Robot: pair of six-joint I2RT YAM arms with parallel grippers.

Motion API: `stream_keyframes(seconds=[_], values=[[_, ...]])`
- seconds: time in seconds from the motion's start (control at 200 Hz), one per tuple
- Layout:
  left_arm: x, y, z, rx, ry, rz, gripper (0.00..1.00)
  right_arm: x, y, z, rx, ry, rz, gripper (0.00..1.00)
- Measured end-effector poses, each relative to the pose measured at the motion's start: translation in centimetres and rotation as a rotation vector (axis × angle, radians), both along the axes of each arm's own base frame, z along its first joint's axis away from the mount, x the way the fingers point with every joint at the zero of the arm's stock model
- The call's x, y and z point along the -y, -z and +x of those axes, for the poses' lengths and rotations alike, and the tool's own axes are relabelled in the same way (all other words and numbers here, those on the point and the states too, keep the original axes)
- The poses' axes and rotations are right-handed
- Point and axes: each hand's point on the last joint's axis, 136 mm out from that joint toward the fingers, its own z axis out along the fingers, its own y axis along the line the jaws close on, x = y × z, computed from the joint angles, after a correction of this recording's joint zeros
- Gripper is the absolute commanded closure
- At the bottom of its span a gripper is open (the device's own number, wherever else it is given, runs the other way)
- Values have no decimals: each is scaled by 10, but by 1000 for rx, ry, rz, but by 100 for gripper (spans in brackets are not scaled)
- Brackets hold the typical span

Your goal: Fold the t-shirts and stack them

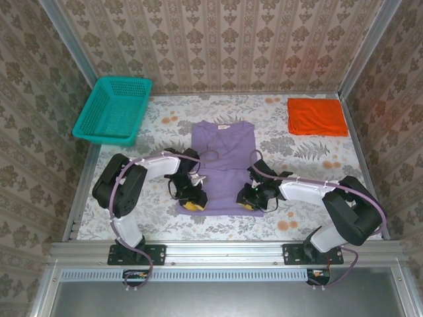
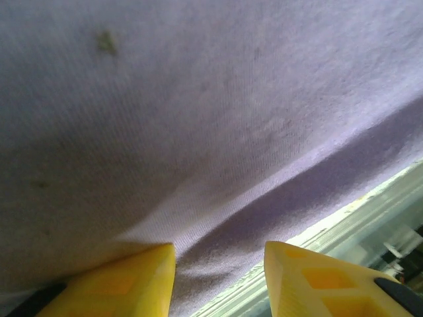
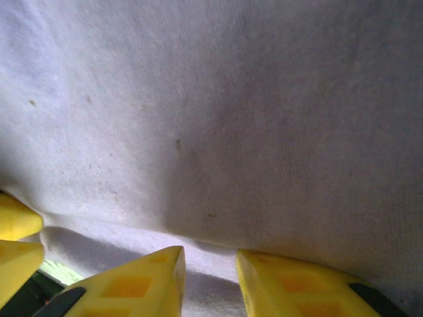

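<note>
Floral-patterned cloth covers the table point(image 1: 301, 155), which sits boxed in by wallpapered walls. Spread flat in the middle of it lies the lavender t-shirt point(image 1: 223, 155), collar toward the far wall, its sides looking straight and narrow and its hem toward the arms. The left arm point(image 1: 125, 185) and the right arm point(image 1: 334, 195) both reach inward from their bases and bend low over that hem, one at each lower corner. Off in the far left corner stands a teal mesh basket point(image 1: 103, 137), well apart from the shirt. In the far right corner the orange t-shirt point(image 1: 317, 117) rests as a neat folded rectangle. The left gripper point(image 1: 193, 204) sits down on the hem's left corner and the right gripper point(image 1: 248, 204) on its right corner. Seen up close from the wrists, the left's yellow fingers point(image 2: 132, 281) stand somewhat apart with purple cloth just beyond their tips, and the right's yellow fingers point(image 3: 135, 284) stand a little closer together over the cloth's edge. Whether either pair is really pinching the fabric, I cannot tell.
</note>
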Motion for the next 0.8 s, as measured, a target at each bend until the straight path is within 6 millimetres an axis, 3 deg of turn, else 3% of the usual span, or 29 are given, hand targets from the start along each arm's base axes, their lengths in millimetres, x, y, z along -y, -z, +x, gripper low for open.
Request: stream_keyframes(seconds=[0.165, 0.34, 0.475, 0.575, 0.705, 0.8], values=[[-15, 3, 4, 57, -4, 125, 52, -3, -3, 2, 23, 30, 52, 49], [-34, 1, 19, 121, -66, 223, 39, 1, -10, 5, 79, 72, 103, 42], [-70, -5, 46, 192, -176, 312, 24, 15, -15, 8, 107, 123, 83, 37], [-83, -17, 59, 232, -252, 309, 16, 27, -18, 9, 119, 155, 48, 35], [-90, -43, 71, 265, -371, 215, 23, 43, -26, 7, 146, 201, 28, 31], [-91, -51, 72, 223, -434, 147, 31, 52, -41, 9, 190, 236, 44, 30]])
